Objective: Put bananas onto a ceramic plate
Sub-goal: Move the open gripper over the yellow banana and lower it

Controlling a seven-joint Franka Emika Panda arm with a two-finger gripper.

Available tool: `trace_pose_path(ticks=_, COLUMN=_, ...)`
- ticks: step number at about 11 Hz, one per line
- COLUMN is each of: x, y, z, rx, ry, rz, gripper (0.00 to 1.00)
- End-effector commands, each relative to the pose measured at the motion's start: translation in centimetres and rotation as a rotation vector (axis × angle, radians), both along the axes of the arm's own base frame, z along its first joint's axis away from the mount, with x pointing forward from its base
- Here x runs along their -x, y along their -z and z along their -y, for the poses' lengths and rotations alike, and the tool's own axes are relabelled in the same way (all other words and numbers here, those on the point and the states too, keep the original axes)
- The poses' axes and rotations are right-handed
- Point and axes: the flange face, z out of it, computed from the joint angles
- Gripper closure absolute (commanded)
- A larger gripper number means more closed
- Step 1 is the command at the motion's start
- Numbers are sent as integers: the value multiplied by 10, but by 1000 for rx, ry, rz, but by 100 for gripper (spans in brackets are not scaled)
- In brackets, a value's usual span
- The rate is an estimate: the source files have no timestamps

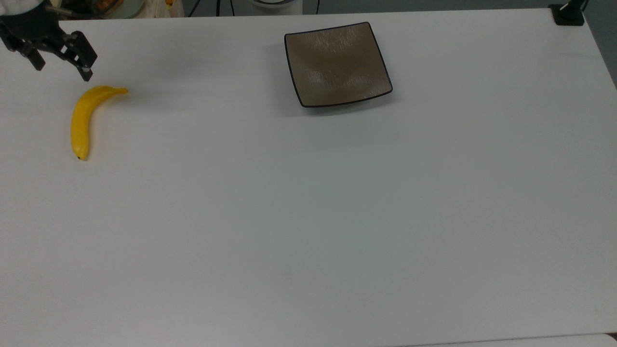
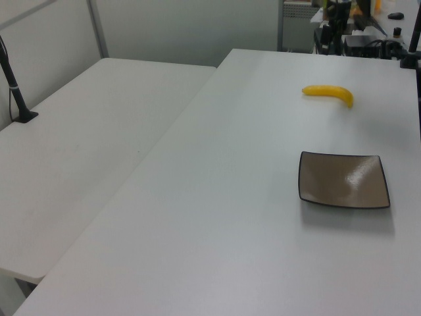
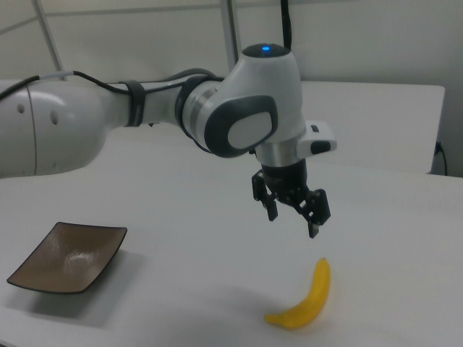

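Broad, matt white table (image 1: 308, 217), smooth and unmarked, bearing every item; a second white table (image 2: 85, 151) adjoins it on the left view's left. White and grey robot arm (image 3: 181, 116) of rounded glossy shells, with a small blue light on its topmost joint, reaching in from the right view's left; no lettering can be read on it. Square, glossy brown-grey ceramic plate (image 1: 337, 63) with a thin black rim and slightly upturned corners, lying bare near the table's far edge in the top view and well apart from the fruit (image 2: 343, 189) (image 3: 66, 257). Smooth, bright yellow curved banana (image 1: 86, 119) (image 2: 329, 93) (image 3: 304, 298) with a small dark tip, lying flat on the table at the top view's left, not on the plate. Black two-finger gripper (image 1: 61, 68), pointing down, jaws spread and grasping nothing, hovering above the table just beside the banana's stem end (image 3: 293, 220)
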Motion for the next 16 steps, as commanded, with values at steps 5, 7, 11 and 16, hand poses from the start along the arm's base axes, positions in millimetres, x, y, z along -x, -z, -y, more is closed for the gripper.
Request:
trace_pose_path(ticks=5, x=5, y=82, z=21, rx=28, ry=-36, rz=-87, gripper=0)
trace_pose_path(ticks=7, x=8, y=105, z=24, rx=65, ry=-54, rz=-92, gripper=0)
trace_pose_path(ticks=11, x=13, y=139, z=34, rx=72, ry=-46, rz=-77, gripper=0)
trace_pose_path(ticks=16, x=17, y=165, z=33, rx=97, ry=-68, rz=-67, gripper=3)
